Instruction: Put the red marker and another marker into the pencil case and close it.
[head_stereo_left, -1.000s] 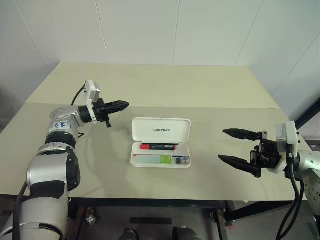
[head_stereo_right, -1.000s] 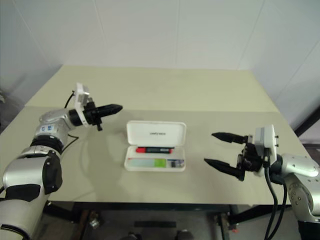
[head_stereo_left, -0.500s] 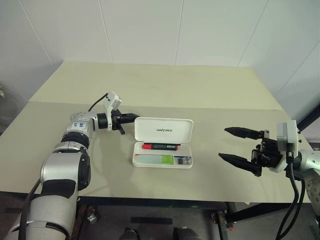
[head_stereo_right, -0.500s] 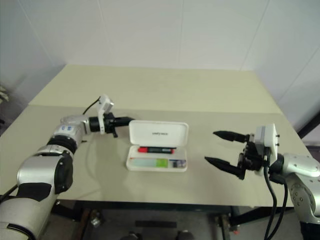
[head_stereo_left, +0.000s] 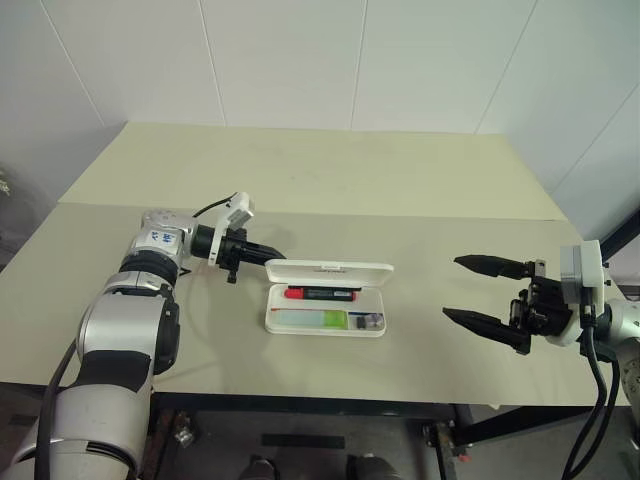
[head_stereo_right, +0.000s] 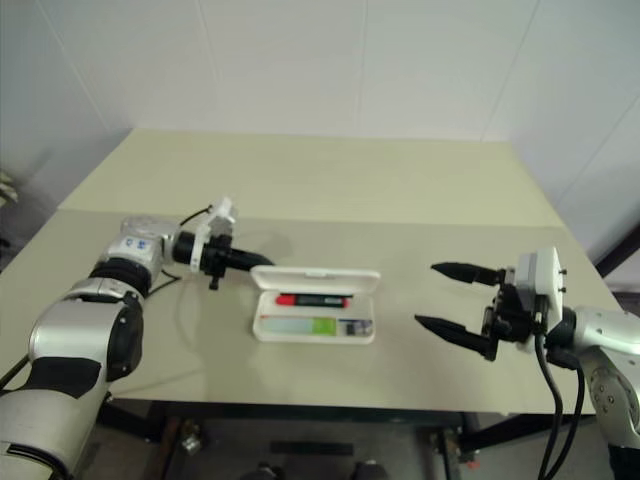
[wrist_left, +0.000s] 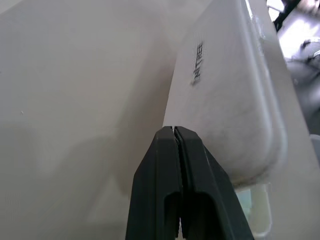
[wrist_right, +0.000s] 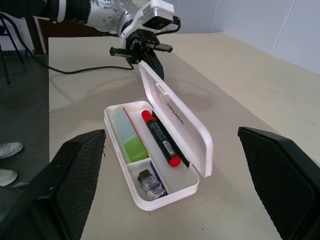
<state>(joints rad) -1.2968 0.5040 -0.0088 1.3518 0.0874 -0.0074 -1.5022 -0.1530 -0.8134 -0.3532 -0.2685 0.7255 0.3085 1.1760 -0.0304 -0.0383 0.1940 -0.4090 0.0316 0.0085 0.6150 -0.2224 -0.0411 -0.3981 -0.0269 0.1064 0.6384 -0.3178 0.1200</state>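
The white pencil case (head_stereo_left: 330, 269) lies mid-table with its lid tipped forward, hanging half-way over the tray. Inside the tray lie the red marker (head_stereo_left: 320, 294) along the back and the light green marker (head_stereo_left: 318, 318) in front of it. My left gripper (head_stereo_left: 272, 254) is shut with nothing in it, and its tips rest against the back of the lid (wrist_left: 220, 100) near the lid's left end. My right gripper (head_stereo_left: 453, 288) hovers open, well to the right of the case, above the table.
A small grey-black piece (wrist_right: 149, 181) sits in the tray's right end compartment. The beige table (head_stereo_left: 330, 190) stretches far behind the case, and a seam runs across it just behind the lid.
My left gripper moved right and down to the back of the lid. The lid tipped from upright to half-shut over the tray. The right arm stayed still.
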